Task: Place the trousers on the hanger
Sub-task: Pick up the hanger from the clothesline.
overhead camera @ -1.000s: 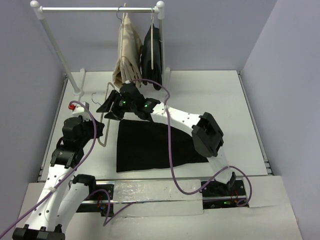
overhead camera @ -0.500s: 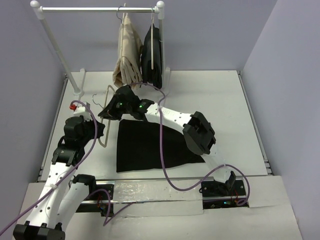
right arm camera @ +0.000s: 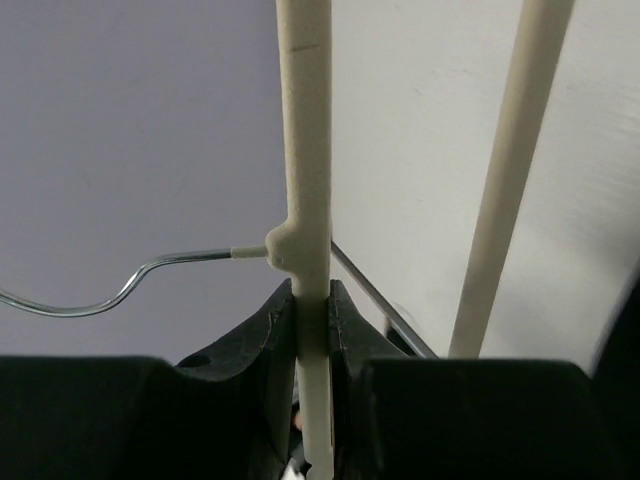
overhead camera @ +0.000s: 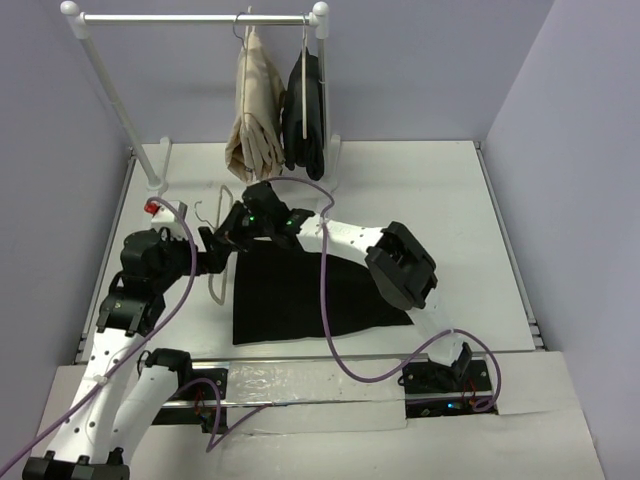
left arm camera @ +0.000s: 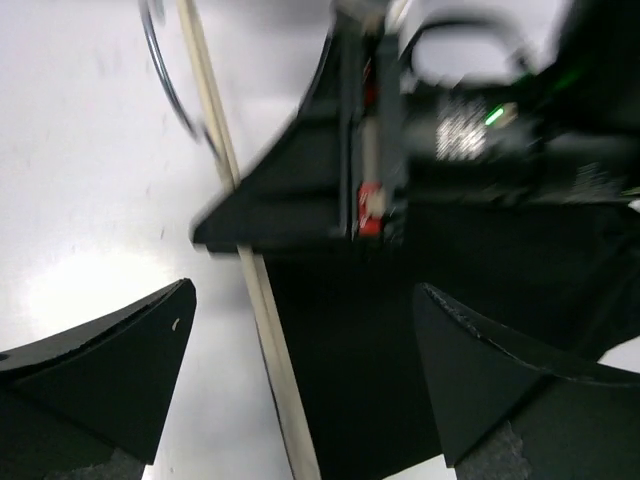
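The black trousers [overhead camera: 300, 295] lie flat on the white table, and their dark cloth [left arm camera: 350, 380] fills the lower middle of the left wrist view. The cream hanger [overhead camera: 218, 282] is held above their left edge, its wire hook [overhead camera: 203, 212] pointing away. My right gripper [overhead camera: 233, 230] is shut on the hanger, the cream bar [right arm camera: 309, 180] pinched upright between its jaws [right arm camera: 311, 325], just below the hook [right arm camera: 150, 268]. My left gripper [overhead camera: 211, 251] is open right beside it. The hanger's lower bar [left arm camera: 268, 340] runs between its spread fingers [left arm camera: 305, 290], touching neither.
A clothes rack [overhead camera: 195, 18] stands at the back with beige trousers [overhead camera: 255, 110] and a smaller black garment [overhead camera: 305, 110] on hangers. A small red part [overhead camera: 150, 210] sits on the left arm. Purple cables loop off both arms.
The right gripper came down to the hanger, closed on its bar and shifted it slightly toward the trousers. The left gripper opened wide around the hanger's lower bar.
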`<action>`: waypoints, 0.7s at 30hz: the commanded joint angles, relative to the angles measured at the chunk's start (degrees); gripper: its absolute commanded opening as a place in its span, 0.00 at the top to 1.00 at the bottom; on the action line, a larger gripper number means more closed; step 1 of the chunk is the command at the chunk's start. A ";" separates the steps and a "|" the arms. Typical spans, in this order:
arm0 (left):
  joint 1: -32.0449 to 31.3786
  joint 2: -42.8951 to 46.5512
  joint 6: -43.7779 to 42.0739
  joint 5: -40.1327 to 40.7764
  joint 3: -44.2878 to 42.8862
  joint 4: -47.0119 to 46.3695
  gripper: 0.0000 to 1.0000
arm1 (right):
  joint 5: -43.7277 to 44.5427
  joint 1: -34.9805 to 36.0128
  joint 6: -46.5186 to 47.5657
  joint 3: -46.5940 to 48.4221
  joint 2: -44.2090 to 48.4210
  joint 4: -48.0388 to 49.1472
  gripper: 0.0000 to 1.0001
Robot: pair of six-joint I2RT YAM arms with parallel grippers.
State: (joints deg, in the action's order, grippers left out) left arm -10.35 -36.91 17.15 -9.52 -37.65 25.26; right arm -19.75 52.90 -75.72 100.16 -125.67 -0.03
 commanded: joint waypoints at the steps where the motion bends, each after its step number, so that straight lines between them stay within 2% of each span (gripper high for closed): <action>1: -0.11 1.22 -3.08 -4.99 -7.25 -0.56 0.01 | -6.51 -1.84 4.96 -5.31 7.71 8.02 1.00; 6: -0.02 2.28 -1.86 -2.45 -13.31 0.59 0.01 | -9.96 -3.16 9.36 -21.38 16.93 15.05 1.00; 9: 0.15 -0.09 1.13 -0.25 -16.39 0.67 0.15 | -9.78 -3.25 9.98 -30.27 21.06 19.27 1.00; 10: 0.33 -1.66 1.92 0.20 -17.54 1.46 0.24 | -10.22 -3.25 10.24 -31.77 21.69 20.41 1.00; 11: 0.59 -3.68 3.06 0.20 -19.03 2.68 0.29 | -11.18 -3.25 10.07 -34.74 22.21 23.73 1.00; 13: 2.87 -12.80 3.68 -2.33 -24.21 8.56 0.39 | -11.71 -3.25 9.81 -37.57 23.80 27.35 1.00; 14: 6.36 -19.98 3.68 -4.35 -27.71 11.02 0.42 | -11.89 -3.25 9.98 -39.67 24.15 29.28 1.00; 15: 8.57 -23.44 3.42 -7.33 -29.31 15.13 0.45 | -12.07 -3.33 10.68 -40.21 24.67 29.82 1.00; 16: 10.24 -26.87 2.81 -13.79 -30.63 16.65 0.46 | -12.24 -3.33 11.03 -40.83 24.85 30.44 1.00; 17: 13.05 -29.77 2.37 -16.47 -31.77 17.80 0.46 | -12.33 -3.33 11.04 -41.96 25.03 32.01 1.00; 18: 15.34 -34.59 2.19 -17.80 -33.09 18.59 0.41 | -12.51 -3.33 10.77 -42.58 25.12 33.33 1.00; 21: 15.71 -40.78 -0.18 -15.89 -33.11 20.01 0.37 | -12.33 -3.33 7.71 -46.10 24.86 41.41 1.00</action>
State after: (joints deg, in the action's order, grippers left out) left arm 4.32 -73.56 18.70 -21.06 -70.43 36.75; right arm -31.09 49.41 -66.67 55.94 -103.85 28.82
